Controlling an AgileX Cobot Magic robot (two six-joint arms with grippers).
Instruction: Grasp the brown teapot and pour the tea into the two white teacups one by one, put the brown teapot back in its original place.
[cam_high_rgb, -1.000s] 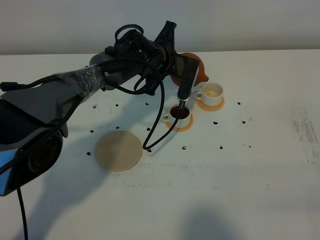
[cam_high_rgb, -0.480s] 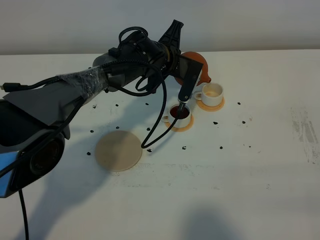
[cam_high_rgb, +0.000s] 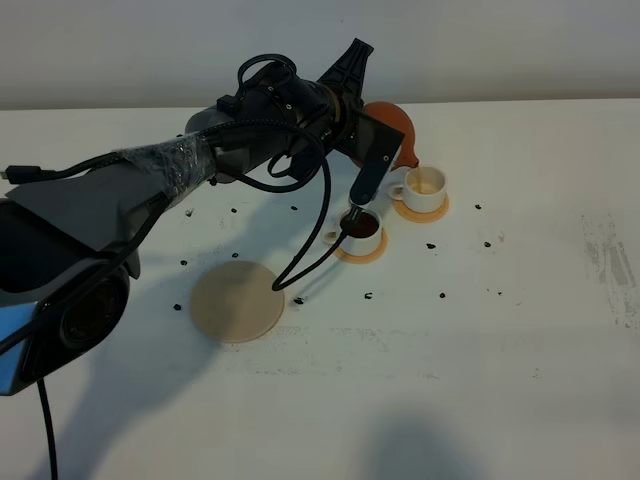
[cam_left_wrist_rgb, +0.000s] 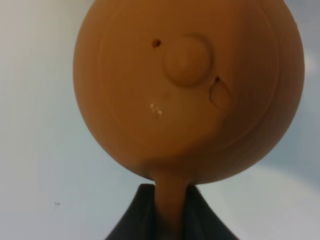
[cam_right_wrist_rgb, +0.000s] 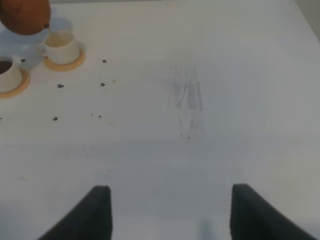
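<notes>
My left gripper (cam_high_rgb: 362, 118) is shut on the straight handle of the brown teapot (cam_high_rgb: 396, 132), which hangs tilted above the table just behind the two white teacups. In the left wrist view the brown teapot (cam_left_wrist_rgb: 190, 90) fills the frame, lid knob facing the camera, its handle pinched in the left gripper (cam_left_wrist_rgb: 169, 202). The nearer teacup (cam_high_rgb: 361, 228) holds dark tea; the farther teacup (cam_high_rgb: 425, 184) looks pale inside. Both stand on small orange coasters. The large beige coaster (cam_high_rgb: 238, 300) lies bare, front left. The right gripper (cam_right_wrist_rgb: 170, 212) is open over bare table, far from the teacup (cam_right_wrist_rgb: 61, 46) and the teapot (cam_right_wrist_rgb: 22, 15).
Small dark specks are scattered on the white table (cam_high_rgb: 500, 350) around the cups and the beige coaster. A black cable (cam_high_rgb: 315, 240) loops down from the left arm beside the nearer cup. A faint scuffed patch (cam_right_wrist_rgb: 187, 100) marks the table on the right.
The left arm has shifted the teapot slightly right and up, from beside the dark-filled cup toward the farther cup. The cable loop has swung a little. The cups and coasters stayed put.
</notes>
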